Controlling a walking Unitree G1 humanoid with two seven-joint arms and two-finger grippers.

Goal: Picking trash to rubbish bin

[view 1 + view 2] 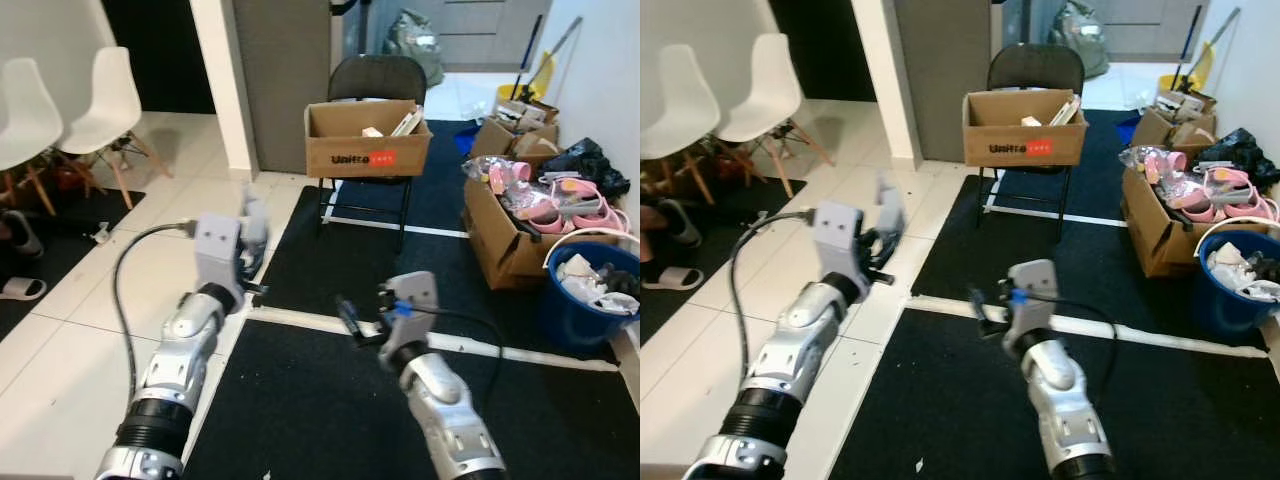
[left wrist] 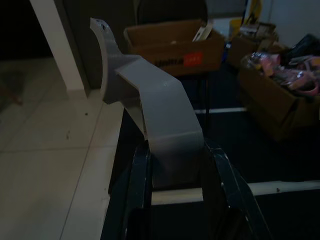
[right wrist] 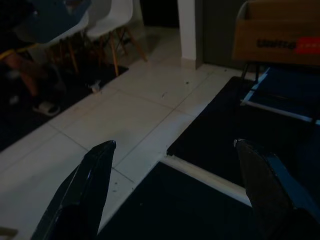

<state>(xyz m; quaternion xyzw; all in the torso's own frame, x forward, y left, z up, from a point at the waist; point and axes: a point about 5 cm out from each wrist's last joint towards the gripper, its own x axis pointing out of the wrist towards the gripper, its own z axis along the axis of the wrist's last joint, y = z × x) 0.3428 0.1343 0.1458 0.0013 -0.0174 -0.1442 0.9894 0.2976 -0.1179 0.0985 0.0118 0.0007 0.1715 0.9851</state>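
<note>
Left tool (image 2: 172, 165) grips grey strip (image 2: 150, 100) | bin (image 1: 578, 300) edge-cropped

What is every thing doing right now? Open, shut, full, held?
Left gripper: shut on a grey bent strip, held up over the floor.
Right gripper: jaws wide open, holding nothing.
Blue bin: open top, white trash already inside.
Box on the chair: flaps open, upright on the seat.
Black folding chair: unfolded, carrying the box.
Box by the wall: open, heaped with pink things.
</note>
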